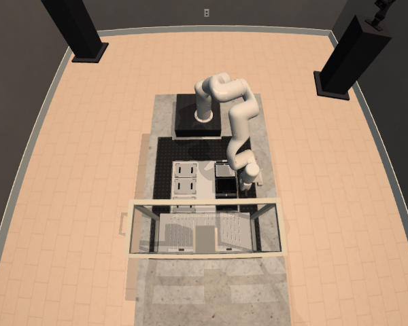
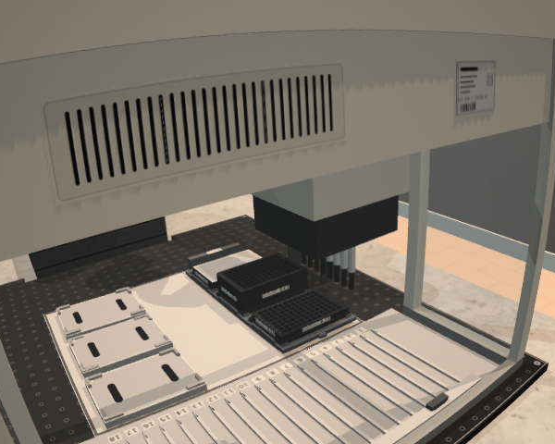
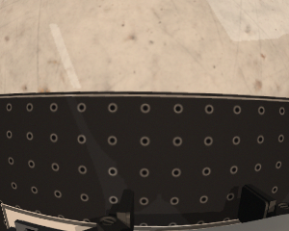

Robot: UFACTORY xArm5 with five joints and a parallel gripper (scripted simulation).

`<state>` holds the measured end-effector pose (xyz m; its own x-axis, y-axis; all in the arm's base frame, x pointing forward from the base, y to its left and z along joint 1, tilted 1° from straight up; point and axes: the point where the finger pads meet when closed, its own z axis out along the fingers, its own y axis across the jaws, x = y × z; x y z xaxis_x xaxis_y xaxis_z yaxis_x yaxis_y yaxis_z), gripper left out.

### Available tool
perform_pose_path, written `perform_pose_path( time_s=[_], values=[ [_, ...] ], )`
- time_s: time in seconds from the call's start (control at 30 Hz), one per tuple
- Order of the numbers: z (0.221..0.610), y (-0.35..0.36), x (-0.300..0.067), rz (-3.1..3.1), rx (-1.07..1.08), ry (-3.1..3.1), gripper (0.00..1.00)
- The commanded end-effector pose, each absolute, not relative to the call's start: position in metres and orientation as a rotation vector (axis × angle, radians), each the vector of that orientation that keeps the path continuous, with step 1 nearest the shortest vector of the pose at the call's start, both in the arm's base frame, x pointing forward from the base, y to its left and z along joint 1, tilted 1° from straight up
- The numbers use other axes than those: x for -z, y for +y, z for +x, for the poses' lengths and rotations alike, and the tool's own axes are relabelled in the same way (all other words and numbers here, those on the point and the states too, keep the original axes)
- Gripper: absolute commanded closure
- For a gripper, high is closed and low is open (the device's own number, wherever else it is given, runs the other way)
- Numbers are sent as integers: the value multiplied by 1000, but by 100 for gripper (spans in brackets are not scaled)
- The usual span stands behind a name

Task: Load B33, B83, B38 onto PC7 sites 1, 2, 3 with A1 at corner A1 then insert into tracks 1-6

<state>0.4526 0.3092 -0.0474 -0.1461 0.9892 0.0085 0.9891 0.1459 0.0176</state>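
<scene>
Carrier PC7 (image 1: 226, 195) (image 2: 329, 332) lies on the apron in front of tracks 1-6, handle end towards the arm base. The pale plate B33 (image 1: 225, 170) (image 2: 226, 262) is on site 1, the tall black block B83 (image 1: 226, 185) (image 2: 264, 276) on site 2, the low black plate B38 (image 2: 299, 308) on site 3. All look level; A1 marks are too small to read. My gripper (image 1: 245, 189) (image 3: 190, 206) is open and empty, beside the carrier's outer long side, above the perforated deck. It is hidden in the exterior view.
Nests S1 (image 1: 185, 170) (image 2: 101, 311), S2 (image 1: 185, 186) (image 2: 117, 339) and S3 (image 2: 141, 388) hold nothing. The rails (image 2: 397, 332) begin just past the carrier's front end, with a dark block (image 2: 437, 401) behind them. The instrument's frame (image 1: 204, 202) and hanging pipetting head (image 2: 326, 231) stand over the rails.
</scene>
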Motion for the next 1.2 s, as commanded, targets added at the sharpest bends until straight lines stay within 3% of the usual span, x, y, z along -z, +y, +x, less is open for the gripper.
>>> perform_pose_path(
  time_s=[0.0,1.17],
  values=[
    [454,310,41,2055,-39,2381,0],
    [453,309,-10,2055,-39,2381,0]
  ],
)
